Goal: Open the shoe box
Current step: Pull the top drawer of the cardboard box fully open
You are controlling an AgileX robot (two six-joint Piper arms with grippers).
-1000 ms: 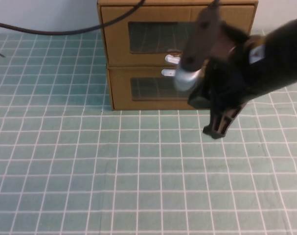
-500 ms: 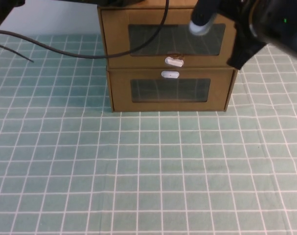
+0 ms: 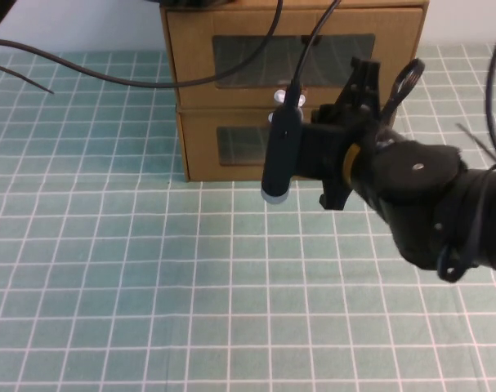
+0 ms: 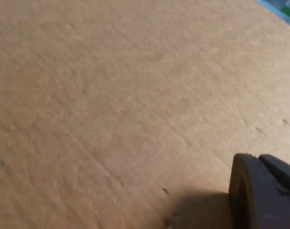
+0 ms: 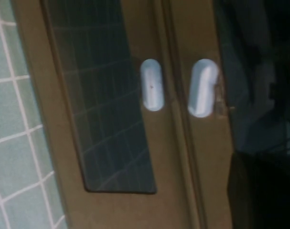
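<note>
Two brown cardboard shoe boxes with dark windows stand stacked at the back of the table, the upper box on the lower box. Both look closed. In the right wrist view the lower box's white handle and the upper box's white handle lie side by side. My right gripper hangs shut and empty just in front of the boxes' faces, right of the handles, and hides part of both windows. My left gripper rests low over plain cardboard, seemingly the upper box's top.
A green mat with a white grid covers the table in front of the boxes. Black cables run across the back left and over the upper box. The bulky right arm fills the space to the right of the boxes.
The right arm rose to the upper right of the boxes, then came back down in front of them, turned so that its gripper points at the box faces.
</note>
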